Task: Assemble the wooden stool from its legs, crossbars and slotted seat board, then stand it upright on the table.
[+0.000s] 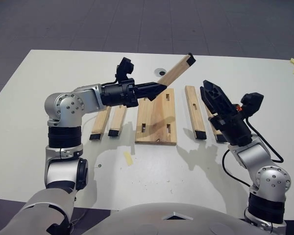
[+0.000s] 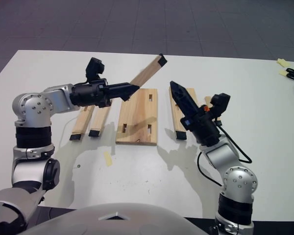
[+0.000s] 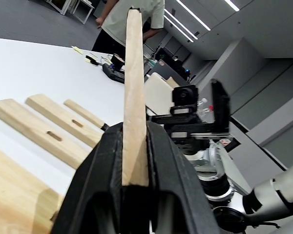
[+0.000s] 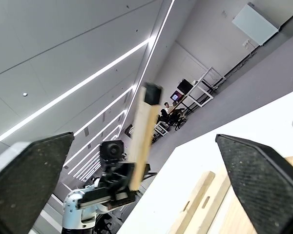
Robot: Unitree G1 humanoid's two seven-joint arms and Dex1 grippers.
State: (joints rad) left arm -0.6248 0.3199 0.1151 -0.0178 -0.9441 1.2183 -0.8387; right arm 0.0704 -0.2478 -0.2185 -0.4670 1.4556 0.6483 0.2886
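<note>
Stool leg comes first: it is a long stick of pale wood with a black cap on its far end. It looks hard and stiff, so it will not bend, and I think it is light. The wood is smooth, so it could slip or twist if the squeeze is weak. The left gripper pinches it tight near the bare end. Most of the stick pokes out past the fingertips, pointing up and away. I think the bare end is the one that goes into a slot, so a grab nearer the middle would leave that end free.

The left arm is bent at the elbow and stretches sideways over the table. The seat board lies flat just below this gripper, with its slots showing. Two more legs lie under the forearm, behind the gripper.

The right gripper is spread wide with nothing in it. Its arm comes up from low down, and its fingers point up toward the held leg. Another leg lies flat just beside this gripper, between it and the seat board. One more piece lies right under it.
</note>
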